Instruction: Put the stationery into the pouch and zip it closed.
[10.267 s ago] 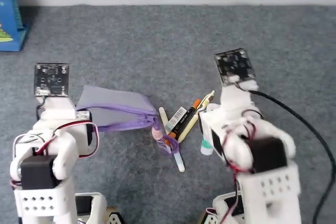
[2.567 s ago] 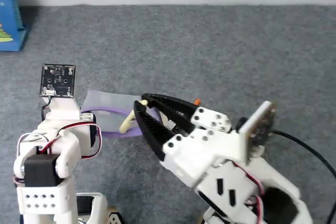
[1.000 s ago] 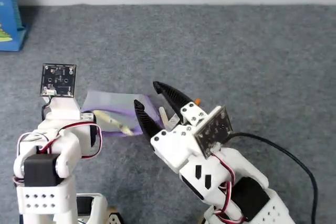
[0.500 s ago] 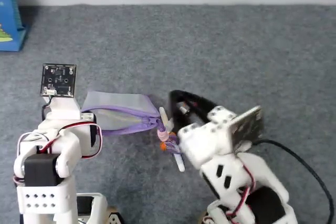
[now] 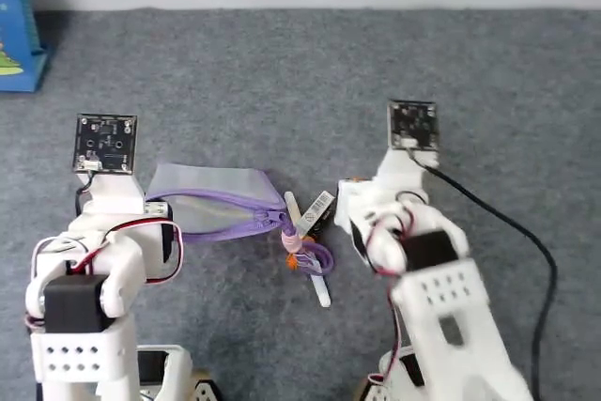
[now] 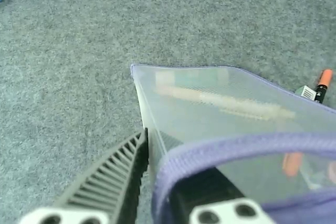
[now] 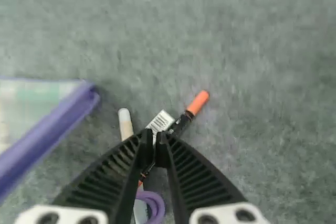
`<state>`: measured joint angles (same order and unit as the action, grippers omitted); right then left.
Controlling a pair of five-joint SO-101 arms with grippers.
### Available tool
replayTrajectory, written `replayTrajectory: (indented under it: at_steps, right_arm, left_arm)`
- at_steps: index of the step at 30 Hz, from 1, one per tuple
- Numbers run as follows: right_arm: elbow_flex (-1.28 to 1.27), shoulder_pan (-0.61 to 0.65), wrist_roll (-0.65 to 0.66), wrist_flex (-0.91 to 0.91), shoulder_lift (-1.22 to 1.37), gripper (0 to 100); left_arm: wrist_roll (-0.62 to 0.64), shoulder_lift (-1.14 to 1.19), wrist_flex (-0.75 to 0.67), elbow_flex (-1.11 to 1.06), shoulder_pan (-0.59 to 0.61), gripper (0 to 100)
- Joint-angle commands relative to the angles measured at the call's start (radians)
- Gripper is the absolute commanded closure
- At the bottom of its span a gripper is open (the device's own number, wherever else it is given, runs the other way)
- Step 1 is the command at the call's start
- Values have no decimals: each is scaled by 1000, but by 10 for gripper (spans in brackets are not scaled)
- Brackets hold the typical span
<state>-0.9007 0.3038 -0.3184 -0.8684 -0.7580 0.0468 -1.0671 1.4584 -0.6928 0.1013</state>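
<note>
Open purple pouch beside loose stationery

Back from pouch to pens: right end effector, now closed.

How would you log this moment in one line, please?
left gripper shut on translucent purple-trimmed zip pouch | cream pen inside | right gripper shut over orange-capped black pen on grey carpet | pouch unzipped

Pouch is held above the table before the left arm, its left end pinched in the left gripper, one pen inside. Loose pens lie just right of the pouch, under the right gripper.
</note>
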Motion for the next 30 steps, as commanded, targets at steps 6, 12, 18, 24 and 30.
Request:
replayTrajectory:
  at_steps: [6, 12, 18, 24, 30]
  right_arm:
    - [224, -8, -97, 50, 412, 798]
    - [382, -15, -140, 51, 638, 797]
    - [565, -68, -141, 53, 866, 797]
    - [712, -79, -141, 47, 1079, 797]
    - [778, -77, -141, 36, 1170, 798]
  left_arm:
    - [11, 6, -18, 8, -3, 987]
    - [11, 6, -18, 7, -3, 987]
    - [9, 6, -18, 7, -3, 987]
    - [9, 6, -18, 7, -3, 987]
    - [9, 3, -20, -5, -3, 987]
